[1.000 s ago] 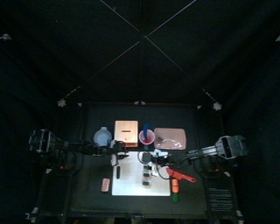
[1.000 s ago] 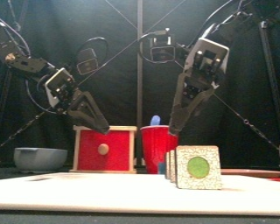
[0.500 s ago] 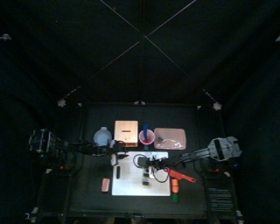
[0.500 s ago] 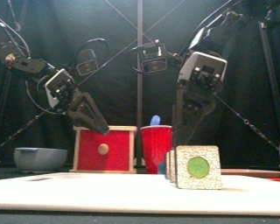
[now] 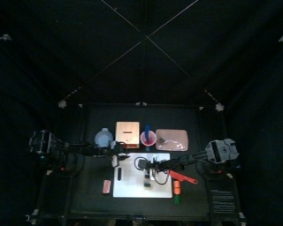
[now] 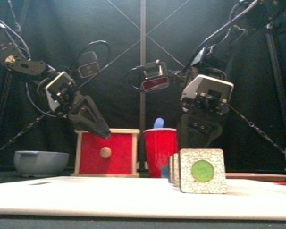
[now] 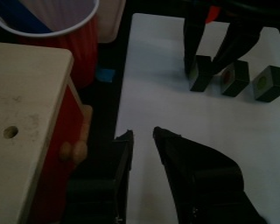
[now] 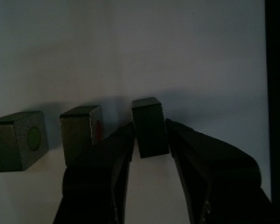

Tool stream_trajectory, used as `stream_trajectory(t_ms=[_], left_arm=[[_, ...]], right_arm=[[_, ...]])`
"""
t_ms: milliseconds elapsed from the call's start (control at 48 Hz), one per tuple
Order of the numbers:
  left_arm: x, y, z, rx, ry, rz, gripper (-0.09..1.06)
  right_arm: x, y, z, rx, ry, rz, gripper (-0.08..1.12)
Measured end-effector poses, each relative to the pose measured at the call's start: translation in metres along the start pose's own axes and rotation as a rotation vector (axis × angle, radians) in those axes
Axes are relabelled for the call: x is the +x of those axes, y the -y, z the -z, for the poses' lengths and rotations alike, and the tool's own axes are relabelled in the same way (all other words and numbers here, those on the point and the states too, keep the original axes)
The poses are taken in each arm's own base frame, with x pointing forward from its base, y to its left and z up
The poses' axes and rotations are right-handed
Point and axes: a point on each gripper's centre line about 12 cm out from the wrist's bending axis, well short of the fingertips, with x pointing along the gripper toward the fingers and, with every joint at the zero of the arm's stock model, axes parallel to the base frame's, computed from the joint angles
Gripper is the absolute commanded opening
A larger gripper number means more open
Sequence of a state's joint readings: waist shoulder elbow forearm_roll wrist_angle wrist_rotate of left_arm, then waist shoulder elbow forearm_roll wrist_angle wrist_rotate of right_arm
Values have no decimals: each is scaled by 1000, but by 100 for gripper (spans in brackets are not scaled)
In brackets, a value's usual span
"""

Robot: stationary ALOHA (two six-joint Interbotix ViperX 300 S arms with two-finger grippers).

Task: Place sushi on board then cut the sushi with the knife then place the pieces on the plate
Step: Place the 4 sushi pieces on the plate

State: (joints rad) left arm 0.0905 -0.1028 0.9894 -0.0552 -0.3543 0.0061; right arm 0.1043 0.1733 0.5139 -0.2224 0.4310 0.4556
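Note:
Three dark green sushi pieces (image 6: 200,171) stand in a row on the white cutting board (image 6: 97,198); the near face shows a green centre. My right gripper (image 8: 150,131) is open and low over them, its jaws on either side of the end piece (image 8: 149,124), with small gaps still showing. The other two pieces (image 8: 80,131) stand beside it. In the top view the right gripper (image 5: 155,168) is over the board's middle. My left gripper (image 6: 88,116) hangs open above the board's back left, holding nothing. A red knife (image 5: 183,177) lies at the board's right edge.
Behind the board stand a blue-grey bowl (image 6: 40,162), a wooden box with a red drawer front (image 6: 107,152), a red cup (image 6: 163,150) holding a blue knife (image 6: 159,122), and the pink tray (image 5: 172,139). A small pink toy (image 5: 107,185) lies left of the board.
My right gripper has come down and a little to the left, from high above the sushi to around the end piece. The left arm has stayed put.

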Motion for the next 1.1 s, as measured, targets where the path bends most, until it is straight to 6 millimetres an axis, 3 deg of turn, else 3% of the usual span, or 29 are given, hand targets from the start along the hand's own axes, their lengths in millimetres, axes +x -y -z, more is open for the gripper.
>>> stream_trajectory(t_ms=[167,354,583,708,917,1104], left_arm=[[0,0,0,2,-2,0,68],[0,0,0,2,-2,0,68],[0,-1,0,-1,-1,-2,68],[0,-1,0,-1,-1,-2,68],[0,-3,0,-4,-1,-7,68],[0,-3,0,-5,-1,-8,68]], right_arm=[[-11,16,-2,62,22,1,50],[-45,46,6,141,69,21,50],[-95,111,38,323,141,105,50],[-111,143,56,412,176,161,50],[-109,184,83,546,161,241,51],[-86,200,95,606,136,252,51]])
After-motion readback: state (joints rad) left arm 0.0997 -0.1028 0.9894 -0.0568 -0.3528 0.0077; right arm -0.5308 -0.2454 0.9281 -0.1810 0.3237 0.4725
